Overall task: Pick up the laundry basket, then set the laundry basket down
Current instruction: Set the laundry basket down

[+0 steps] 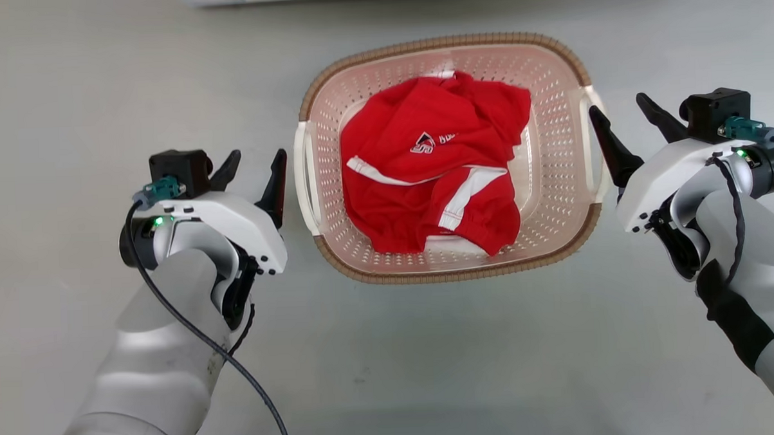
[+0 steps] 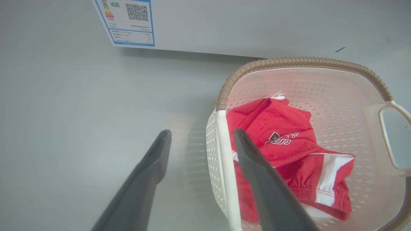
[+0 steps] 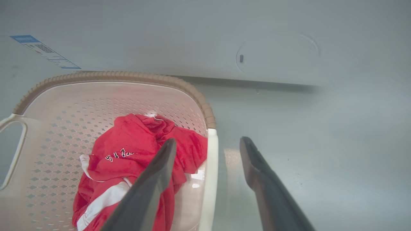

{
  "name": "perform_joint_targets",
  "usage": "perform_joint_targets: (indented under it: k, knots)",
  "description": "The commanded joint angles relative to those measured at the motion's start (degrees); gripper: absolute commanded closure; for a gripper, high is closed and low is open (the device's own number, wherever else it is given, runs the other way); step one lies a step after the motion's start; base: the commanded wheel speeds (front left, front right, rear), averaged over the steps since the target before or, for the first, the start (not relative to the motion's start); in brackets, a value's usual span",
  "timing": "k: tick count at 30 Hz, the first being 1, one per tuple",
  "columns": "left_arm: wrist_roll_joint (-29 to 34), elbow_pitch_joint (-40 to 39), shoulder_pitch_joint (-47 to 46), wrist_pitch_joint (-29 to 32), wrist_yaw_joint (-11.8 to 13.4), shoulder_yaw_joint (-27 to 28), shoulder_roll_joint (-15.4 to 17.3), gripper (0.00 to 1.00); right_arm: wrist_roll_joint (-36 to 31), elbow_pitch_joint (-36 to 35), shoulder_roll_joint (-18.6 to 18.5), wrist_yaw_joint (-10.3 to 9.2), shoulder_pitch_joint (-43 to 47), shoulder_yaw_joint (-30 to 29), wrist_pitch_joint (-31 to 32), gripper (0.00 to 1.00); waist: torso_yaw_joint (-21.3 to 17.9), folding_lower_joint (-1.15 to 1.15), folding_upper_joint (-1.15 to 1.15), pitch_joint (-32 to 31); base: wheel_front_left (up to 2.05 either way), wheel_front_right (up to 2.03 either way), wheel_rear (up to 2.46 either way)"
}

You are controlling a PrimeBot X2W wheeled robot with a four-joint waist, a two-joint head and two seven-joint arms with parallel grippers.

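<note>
The laundry basket point(image 1: 445, 43) stands on the grey floor between my two arms, pale pink and perforated with a brown rim, and a red and white garment point(image 1: 424, 171) lies inside it. My left gripper point(image 1: 256, 159) is open just beside the basket's left white handle point(image 1: 303, 182). In the left wrist view that handle point(image 2: 223, 154) shows between the spread fingers of the left gripper point(image 2: 203, 132). My right gripper point(image 1: 616, 104) is open at the basket's right side. Its wrist view has the right handle point(image 3: 212, 166) between the fingers of the right gripper point(image 3: 208, 140). Neither gripper holds anything.
The pale front of a washing machine point(image 2: 257, 25) runs along the floor just behind the basket, with an energy label point(image 2: 128, 19) at its lower left corner. Open grey floor point(image 1: 67, 93) lies left, right and in front of the basket.
</note>
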Motion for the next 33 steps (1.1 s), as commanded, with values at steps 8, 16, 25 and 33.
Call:
perform_joint_targets:
  k: [8,16,25,33]
  knots:
    - [5.32,-4.4,6.28,-0.59,0.92,7.58,2.54,0.0,-0.86,-4.9,-0.73,-0.21,6.26,-1.43,-0.36,0.0,-0.17,0.0,0.0,-8.68,0.0,0.0,0.0]
    - [10.78,-10.01,13.21,-0.59,1.41,14.3,3.43,0.0,-1.7,-11.41,-1.69,-0.21,10.65,-4.73,-0.36,0.0,-1.06,0.0,0.0,-17.33,0.0,0.0,0.0]
    - [15.66,-17.29,21.81,-0.59,1.11,19.81,4.21,0.0,-4.84,-21.45,-3.21,-0.21,17.6,-10.51,-0.36,0.0,-1.67,0.0,0.0,-27.33,0.0,0.0,0.0]
    - [19.45,-27.61,31.76,-0.59,2.39,23.79,4.56,0.0,-7.28,-30.73,-4.89,-0.21,26.44,-16.44,-0.36,0.0,-1.55,0.0,0.0,-36.41,0.0,0.0,0.0]
